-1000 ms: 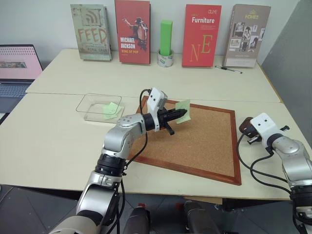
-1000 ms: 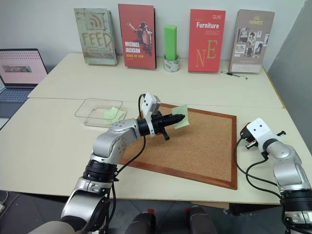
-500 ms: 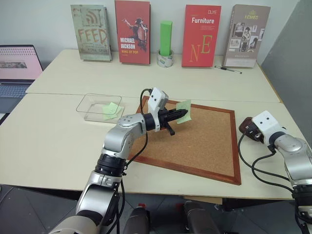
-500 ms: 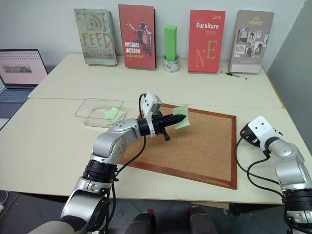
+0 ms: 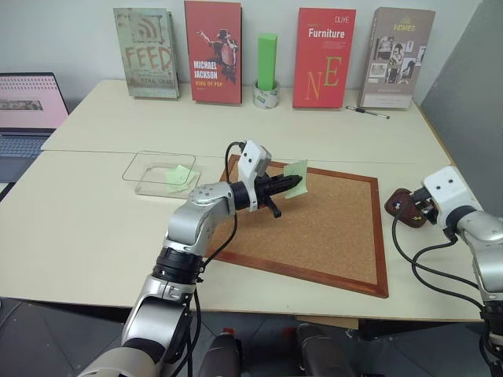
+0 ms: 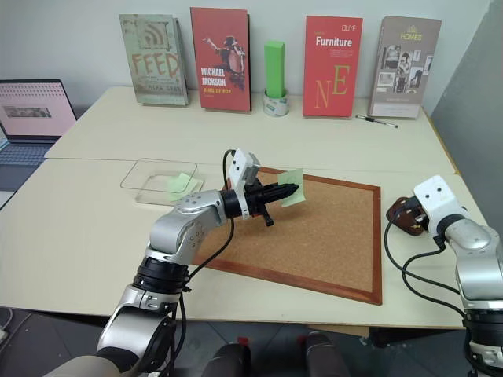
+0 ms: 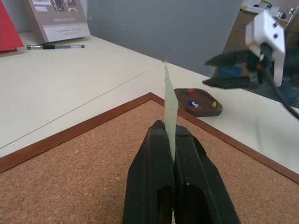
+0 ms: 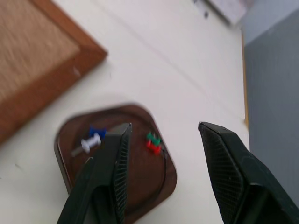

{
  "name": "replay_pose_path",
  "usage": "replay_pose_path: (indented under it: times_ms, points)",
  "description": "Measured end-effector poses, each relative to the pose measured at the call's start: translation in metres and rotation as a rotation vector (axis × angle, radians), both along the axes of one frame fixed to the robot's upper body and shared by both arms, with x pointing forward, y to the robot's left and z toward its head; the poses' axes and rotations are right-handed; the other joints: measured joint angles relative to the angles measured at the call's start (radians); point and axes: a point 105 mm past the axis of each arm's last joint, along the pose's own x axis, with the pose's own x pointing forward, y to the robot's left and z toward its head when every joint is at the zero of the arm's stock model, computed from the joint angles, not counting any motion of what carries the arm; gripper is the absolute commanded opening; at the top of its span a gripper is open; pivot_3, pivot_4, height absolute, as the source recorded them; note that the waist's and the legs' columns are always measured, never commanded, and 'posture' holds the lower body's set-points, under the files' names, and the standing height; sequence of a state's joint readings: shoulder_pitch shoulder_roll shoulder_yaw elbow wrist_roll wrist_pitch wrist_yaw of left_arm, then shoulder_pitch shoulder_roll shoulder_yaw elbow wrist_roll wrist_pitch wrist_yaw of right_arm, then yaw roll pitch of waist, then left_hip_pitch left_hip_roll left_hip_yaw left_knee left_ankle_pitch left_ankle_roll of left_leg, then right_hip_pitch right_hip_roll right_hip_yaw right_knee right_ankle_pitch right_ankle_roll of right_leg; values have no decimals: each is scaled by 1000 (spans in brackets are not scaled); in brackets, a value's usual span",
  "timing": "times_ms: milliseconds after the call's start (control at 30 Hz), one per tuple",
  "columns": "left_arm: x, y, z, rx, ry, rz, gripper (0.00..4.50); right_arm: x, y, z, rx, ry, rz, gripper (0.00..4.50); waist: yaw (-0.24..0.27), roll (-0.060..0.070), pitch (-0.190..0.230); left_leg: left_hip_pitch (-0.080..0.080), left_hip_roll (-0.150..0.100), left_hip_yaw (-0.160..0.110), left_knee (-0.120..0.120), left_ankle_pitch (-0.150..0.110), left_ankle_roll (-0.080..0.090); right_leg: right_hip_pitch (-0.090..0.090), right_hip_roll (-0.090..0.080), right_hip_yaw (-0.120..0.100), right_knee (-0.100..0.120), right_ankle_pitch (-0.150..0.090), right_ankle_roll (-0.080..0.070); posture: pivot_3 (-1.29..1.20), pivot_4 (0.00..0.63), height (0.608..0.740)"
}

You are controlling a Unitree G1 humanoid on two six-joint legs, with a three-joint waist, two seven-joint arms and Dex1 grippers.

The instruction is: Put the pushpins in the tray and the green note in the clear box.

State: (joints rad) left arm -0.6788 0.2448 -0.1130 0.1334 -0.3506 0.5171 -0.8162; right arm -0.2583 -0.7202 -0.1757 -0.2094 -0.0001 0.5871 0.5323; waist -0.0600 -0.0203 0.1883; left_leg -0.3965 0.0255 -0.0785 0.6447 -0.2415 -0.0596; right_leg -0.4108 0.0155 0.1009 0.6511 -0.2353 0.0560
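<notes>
Beside the corkboard (image 5: 314, 228), pushpins (image 8: 150, 143) are lying in the tray (image 8: 159, 184), with the right pincer (image 8: 163, 163) hanging partly open above it, holding nothing. Over the corkboard, the left pincer (image 7: 169, 140) is pinching the green note (image 5: 295, 179), which is waiting to go into the clear box (image 5: 149, 166) sitting well apart on the bench (image 5: 86, 228), where another green note (image 5: 179, 176) is lying.

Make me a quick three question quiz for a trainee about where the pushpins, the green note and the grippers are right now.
1. True or false: the left gripper is shut on the green note.
2. Where do the pushpins lie? A the clear box; B the tray; C the corkboard.
3. Fill in: the right gripper hangs with jaws ____ above the tray.

Key: 1 true. 2 B. 3 open.
</notes>
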Motion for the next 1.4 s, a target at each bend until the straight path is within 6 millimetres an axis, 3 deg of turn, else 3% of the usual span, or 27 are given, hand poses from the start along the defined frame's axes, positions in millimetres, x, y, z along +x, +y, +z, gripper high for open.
replay_pose_path:
  times_ms: [33,67,167,233,267,333,400,533,633,733,1133,1400]
  points:
    - [1,2,0,9,-5,8,0,-2,17,4,48,-6,74,2431,-2,0,0,0,0,0,0,0,0,0,0,0,0,0,0,0,150,740]
    - [3,7,0,28,-20,27,0,-7,48,9,115,-14,208,2431,-4,0,0,0,0,0,0,0,0,0,0,0,0,0,0,0,150,740]
    - [9,20,4,65,-63,95,0,-15,90,18,218,-6,382,2431,-5,0,0,0,0,0,0,0,0,0,0,0,1,0,0,0,150,740]
    - [18,45,14,99,-120,210,0,-21,123,27,268,-5,515,2431,-7,0,0,1,0,-1,0,0,0,0,0,0,1,0,0,0,150,740]
    - [19,69,23,140,-174,288,0,-24,142,30,293,9,586,2431,-7,0,0,0,1,-1,0,0,0,-1,0,-1,1,0,0,0,150,740]
    - [18,85,30,172,-210,336,0,-25,152,32,305,16,625,2431,-5,0,0,0,1,-1,0,0,0,-1,0,-1,1,0,0,0,150,740]
    - [15,121,36,296,-275,429,0,-27,177,37,328,30,719,2431,-12,0,0,0,1,-1,-1,0,0,-2,0,-1,1,0,-1,0,150,740]
    - [17,162,45,435,-326,569,0,-23,206,41,336,55,819,2431,0,0,0,-2,1,-1,0,0,0,-2,0,-3,0,0,-1,0,150,740]
    - [21,194,42,514,-300,671,0,-20,215,37,330,80,852,2431,7,0,0,-2,1,-1,0,0,0,-2,-1,-3,-1,0,-1,0,150,740]
    - [25,213,34,563,-256,724,0,-17,221,35,325,85,868,2431,9,0,0,-4,1,-1,-1,0,0,-3,-1,-3,-1,0,-1,0,150,740]
    - [44,235,12,680,-205,774,0,-21,236,31,313,102,916,2431,6,0,0,-4,1,0,0,0,0,-9,0,-3,10,-1,-3,0,150,740]
    - [47,243,6,709,-184,782,1310,-24,238,33,314,94,925,2470,3,0,0,-4,1,-1,0,0,0,-10,0,-3,12,-2,-4,0,150,740]
